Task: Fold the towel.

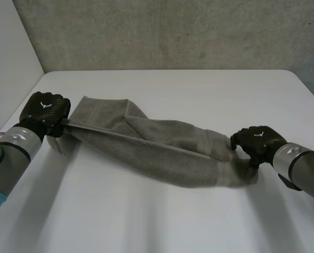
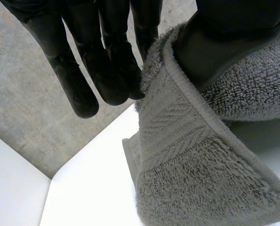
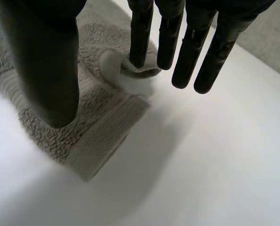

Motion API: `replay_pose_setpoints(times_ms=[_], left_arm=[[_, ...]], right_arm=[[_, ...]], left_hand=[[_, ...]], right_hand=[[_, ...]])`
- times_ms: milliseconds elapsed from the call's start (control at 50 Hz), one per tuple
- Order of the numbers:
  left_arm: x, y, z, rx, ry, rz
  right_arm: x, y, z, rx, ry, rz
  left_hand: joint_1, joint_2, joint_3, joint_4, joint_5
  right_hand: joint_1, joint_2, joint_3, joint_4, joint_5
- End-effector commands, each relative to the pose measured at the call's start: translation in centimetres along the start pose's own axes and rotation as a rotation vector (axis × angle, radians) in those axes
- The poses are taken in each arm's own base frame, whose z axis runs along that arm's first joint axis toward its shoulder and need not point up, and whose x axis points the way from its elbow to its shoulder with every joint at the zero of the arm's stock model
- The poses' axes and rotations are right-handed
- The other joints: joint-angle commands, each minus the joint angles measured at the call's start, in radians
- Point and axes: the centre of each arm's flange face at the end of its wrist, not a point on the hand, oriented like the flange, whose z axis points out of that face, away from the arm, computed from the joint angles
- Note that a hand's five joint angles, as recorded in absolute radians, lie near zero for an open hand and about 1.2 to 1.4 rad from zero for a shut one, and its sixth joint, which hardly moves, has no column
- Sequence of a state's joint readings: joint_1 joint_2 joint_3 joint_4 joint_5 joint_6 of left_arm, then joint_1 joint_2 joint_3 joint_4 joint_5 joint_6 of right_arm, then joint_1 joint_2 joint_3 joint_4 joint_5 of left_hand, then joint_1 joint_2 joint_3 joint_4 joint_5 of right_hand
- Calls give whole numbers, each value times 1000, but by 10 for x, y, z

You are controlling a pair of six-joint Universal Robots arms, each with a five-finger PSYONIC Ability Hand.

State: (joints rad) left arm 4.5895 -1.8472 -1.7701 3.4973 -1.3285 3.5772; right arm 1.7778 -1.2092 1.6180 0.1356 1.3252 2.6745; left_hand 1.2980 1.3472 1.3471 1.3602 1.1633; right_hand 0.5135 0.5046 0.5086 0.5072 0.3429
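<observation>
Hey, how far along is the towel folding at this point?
Early stage. Done: one hand has an end of the towel, the left hand pinching one edge between thumb and fingers, the right hand open near the opposite end. In hand: the towel is held by the left hand alone, bunched lengthwise and sagging onto the table. Left: no neat fold shows yet; the ends have to be brought together and the towel laid flat.
</observation>
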Motion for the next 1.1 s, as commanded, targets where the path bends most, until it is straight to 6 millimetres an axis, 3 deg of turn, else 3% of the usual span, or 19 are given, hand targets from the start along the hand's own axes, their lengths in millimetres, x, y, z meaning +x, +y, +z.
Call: replay_pose_setpoints(times_ms=[20,140,260,340,460,840,880,900,940,980,1060,1100], left_arm=[[2,3,-1,-9,6,-2],[2,3,-1,-10,6,-3],[2,3,-1,-7,5,-4],[2,2,-2,-5,6,-3],[0,-2,-3,10,-3,0],[-14,-32,-16,152,-78,-12],[-15,-33,-17,158,-78,-30],[-15,-33,-17,158,-78,-30],[-16,-33,-17,159,-80,-34],[-17,-33,-16,157,-84,-35],[-19,-33,-16,158,-90,-35],[-20,-33,-15,160,-90,-35]], right_arm=[[5,-24,-23,82,29,-12],[-5,-24,-28,68,-3,-8],[-31,-16,-29,24,-117,-6],[-44,-10,-9,40,-169,40],[-48,-12,17,110,-176,170],[-83,-20,58,149,-266,218],[-85,-19,64,143,-271,225],[-85,-19,64,143,-271,225],[-85,-20,63,142,-272,233],[-84,-23,62,146,-273,239],[-81,-26,56,154,-277,253],[-84,-27,50,138,-317,258]], left_hand=[[98,49,49,36,58],[98,49,49,36,58],[98,49,49,36,58],[98,49,49,36,58],[98,49,49,36,58],[98,49,49,36,58],[98,49,49,36,58],[98,49,49,36,58],[98,49,49,36,58],[98,49,49,36,58],[98,49,49,36,58],[98,49,49,36,58]], right_hand=[[3,12,8,9,-1],[6,15,11,12,2],[-15,-6,-10,-8,-19],[-17,-9,-13,-11,-21],[-17,-9,-13,-11,-21],[-6,3,-1,1,-10],[93,102,98,100,89],[94,103,99,100,90],[401,410,405,407,397],[490,498,494,496,486],[482,491,486,488,478],[260,269,265,266,256]])
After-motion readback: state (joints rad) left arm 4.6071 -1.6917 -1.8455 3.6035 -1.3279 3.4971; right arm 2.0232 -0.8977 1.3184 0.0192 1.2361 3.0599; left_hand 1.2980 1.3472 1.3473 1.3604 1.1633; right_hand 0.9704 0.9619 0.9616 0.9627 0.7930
